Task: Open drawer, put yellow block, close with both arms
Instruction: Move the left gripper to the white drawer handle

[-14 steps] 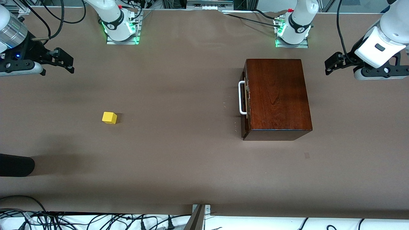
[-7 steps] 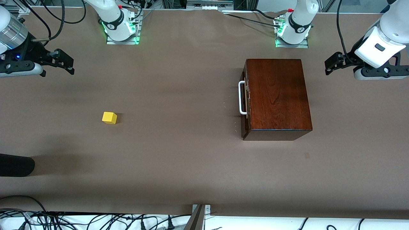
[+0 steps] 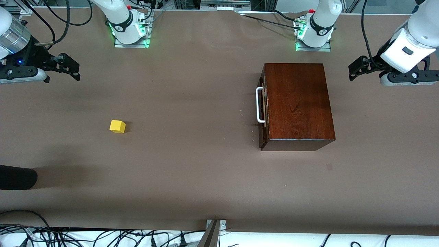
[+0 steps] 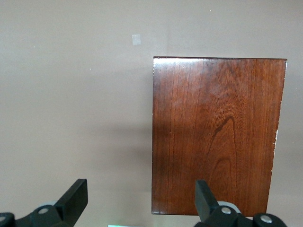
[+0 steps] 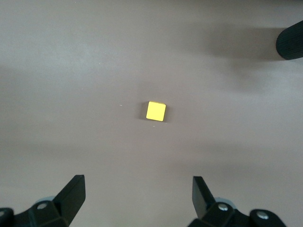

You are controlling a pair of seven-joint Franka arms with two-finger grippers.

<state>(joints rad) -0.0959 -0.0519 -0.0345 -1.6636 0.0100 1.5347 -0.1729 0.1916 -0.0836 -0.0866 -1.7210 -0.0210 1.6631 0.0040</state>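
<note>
On the desk there is one yellow block and one dark wooden box. The box has one drawer with one white handle. There are two robot arms, so two claws: the left claw and the right claw. One black object lies at the desk edge.

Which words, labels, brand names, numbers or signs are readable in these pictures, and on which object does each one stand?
No text can be read in any view.
Wooden box: no writing on its top, only wood grain.
Yellow block: plain faces, no mark.
Table: no writing shows on it.
Arm bases: each carries a small round dark emblem, too small to read.
Left gripper and right gripper: no label shows.
</note>
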